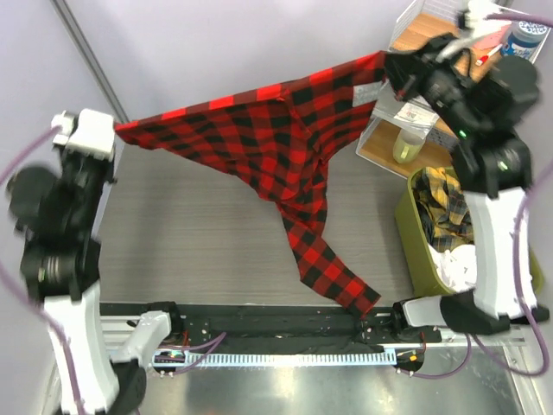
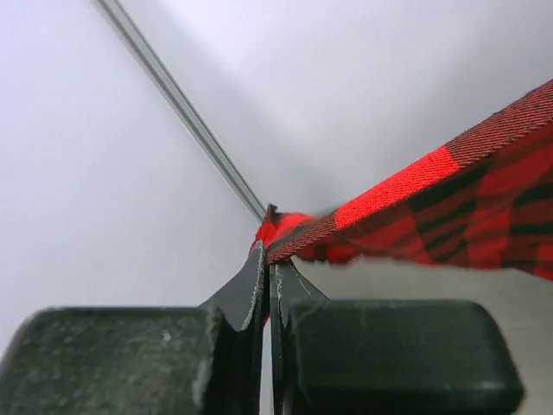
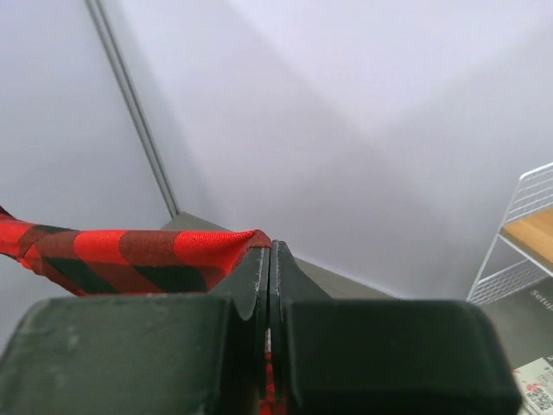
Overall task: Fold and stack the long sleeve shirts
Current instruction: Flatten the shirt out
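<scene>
Top view showing whole shirt point(image 1: 268, 130) stretching taut between L gripper point(image 1: 114, 128) and R gripper point(image 1: 390, 67), long axis running L–R. One sleeve trailing from mid-span toward arm bases, cuff lying on surface point(image 1: 199, 225). Wrist views showing only pinch pts: both grippers clamping shut on cloth edge, rest of shirt cut off. Collar, front hard to make out.

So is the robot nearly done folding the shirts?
Not nearly. Nothing is folded or stacked yet. The left pincer and right pincer hold the red-and-black shirt stretched out in the air, one sleeve hanging down. More clothes wait in the green bin.
</scene>
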### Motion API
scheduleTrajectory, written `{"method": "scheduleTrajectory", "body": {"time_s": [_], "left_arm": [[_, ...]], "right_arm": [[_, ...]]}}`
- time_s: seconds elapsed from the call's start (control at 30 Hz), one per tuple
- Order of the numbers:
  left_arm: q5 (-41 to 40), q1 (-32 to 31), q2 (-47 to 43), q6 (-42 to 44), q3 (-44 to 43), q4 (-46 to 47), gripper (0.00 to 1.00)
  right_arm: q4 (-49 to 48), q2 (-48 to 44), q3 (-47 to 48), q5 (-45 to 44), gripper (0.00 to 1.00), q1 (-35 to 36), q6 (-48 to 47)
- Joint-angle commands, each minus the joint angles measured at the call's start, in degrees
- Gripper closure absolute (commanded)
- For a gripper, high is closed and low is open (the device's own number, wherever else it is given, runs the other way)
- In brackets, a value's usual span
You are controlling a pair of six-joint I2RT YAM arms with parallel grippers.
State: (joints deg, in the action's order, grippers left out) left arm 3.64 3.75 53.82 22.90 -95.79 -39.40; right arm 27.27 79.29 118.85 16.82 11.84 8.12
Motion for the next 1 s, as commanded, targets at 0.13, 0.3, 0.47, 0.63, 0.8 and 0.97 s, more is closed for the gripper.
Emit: {"method": "scheduleTrajectory", "body": {"time_s": [0.13,0.3,0.47,0.63,0.8,0.97], "left_arm": [[-7.3,0.8,-14.4,1.3,-1.1,4.9,1.0],[-9.3,0.8,-11.5,2.9,-5.1,4.2,1.0],[-9.9,0.8,-5.2,6.4,0.0,6.7,1.0],[-8.6,0.8,2.8,9.1,12.2,13.0,1.0],[-7.2,0.8,18.5,10.2,20.3,26.7,0.96],[-9.3,1.3,41.3,9.2,10.7,30.6,0.67]], "right_arm": [[-1.3,-18.2,4.2,-10.2,0.99,-2.9,-3.2],[0.3,-16.3,5.5,-9.7,0.99,-3.6,-4.1],[-5.1,-9.0,-0.5,-9.9,0.99,-3.6,-6.4],[-12.8,3.1,-4.9,-7.4,0.99,-3.0,-6.9],[-17.5,21.4,-4.3,-6.7,0.99,-0.4,-9.9],[-13.6,45.8,10.7,-8.5,0.37,1.4,-14.5]]}}
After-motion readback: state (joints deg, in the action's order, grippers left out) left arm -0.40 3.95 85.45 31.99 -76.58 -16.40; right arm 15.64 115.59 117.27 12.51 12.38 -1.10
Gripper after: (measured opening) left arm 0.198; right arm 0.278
